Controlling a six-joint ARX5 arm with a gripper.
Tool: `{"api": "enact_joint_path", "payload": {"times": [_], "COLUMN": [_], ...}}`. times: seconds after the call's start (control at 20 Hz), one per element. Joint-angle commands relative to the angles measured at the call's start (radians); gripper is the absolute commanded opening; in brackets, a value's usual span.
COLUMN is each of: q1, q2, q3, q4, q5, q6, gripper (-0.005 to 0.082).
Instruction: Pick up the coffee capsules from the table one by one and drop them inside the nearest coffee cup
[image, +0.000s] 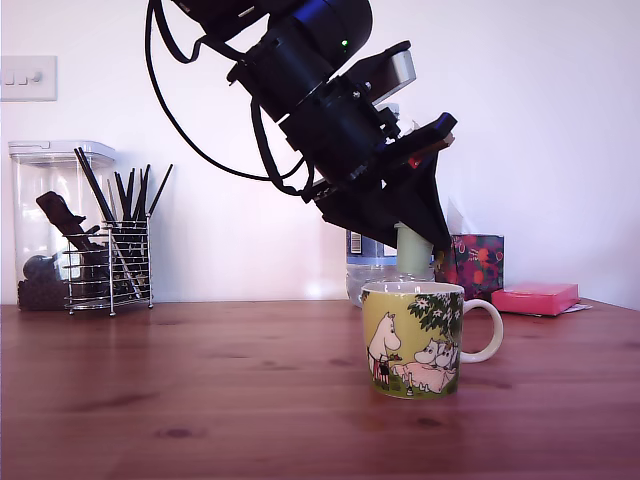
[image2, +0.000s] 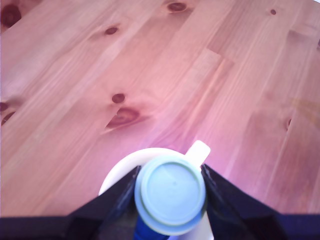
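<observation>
My gripper (image: 414, 243) hangs directly over the coffee cup (image: 414, 340), shut on the pale sage green coffee capsule (image: 413, 252), whose lower end is just above the rim. From the wrist view the green capsule (image2: 171, 194) is pinched between the two black fingers (image2: 122, 194), with the cup's white rim (image2: 117, 172) and handle (image2: 198, 150) below it. A patch of deep blue (image2: 145, 231), apparently the blue capsule, shows inside the cup under the green one. The cup stands upright on the reddish-brown table (image: 200, 400).
Behind the cup stands a clear water bottle (image: 366, 272). A floral box (image: 478, 262) and a pink box (image: 535, 298) sit at the exterior view's back right. A wire utensil holder (image: 115, 260) and a clear jar (image: 45, 225) are at the back left.
</observation>
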Motion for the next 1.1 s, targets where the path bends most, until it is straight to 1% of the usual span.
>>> {"api": "enact_joint_path", "payload": {"times": [0.0,0.1,0.15,0.4,0.45,0.5,0.65,0.7,0.75,1.05], "q1": [-0.001,-0.001,-0.001,-0.001,-0.001,-0.001,0.003,0.006,0.007,0.033], "q2": [0.035,0.035,0.035,0.035,0.035,0.035,0.029,0.029,0.026,-0.05], "q3": [0.003,0.003,0.003,0.003,0.003,0.003,0.003,0.003,0.003,-0.05], "q4": [-0.001,-0.01,-0.013,-0.013,-0.014,-0.014,-0.009,-0.005,0.007,0.104], "q5": [0.002,0.002,0.002,0.002,0.001,0.001,0.001,0.001,0.001,0.001], "q6": [0.006,0.024,0.024,0.024,0.024,0.024,0.024,0.024,0.027,0.031], "gripper": [0.0308,0.0461,0.0508,0.0492,0.0458,0.0383,0.0045,-0.0031,-0.0019,-0.0019]}}
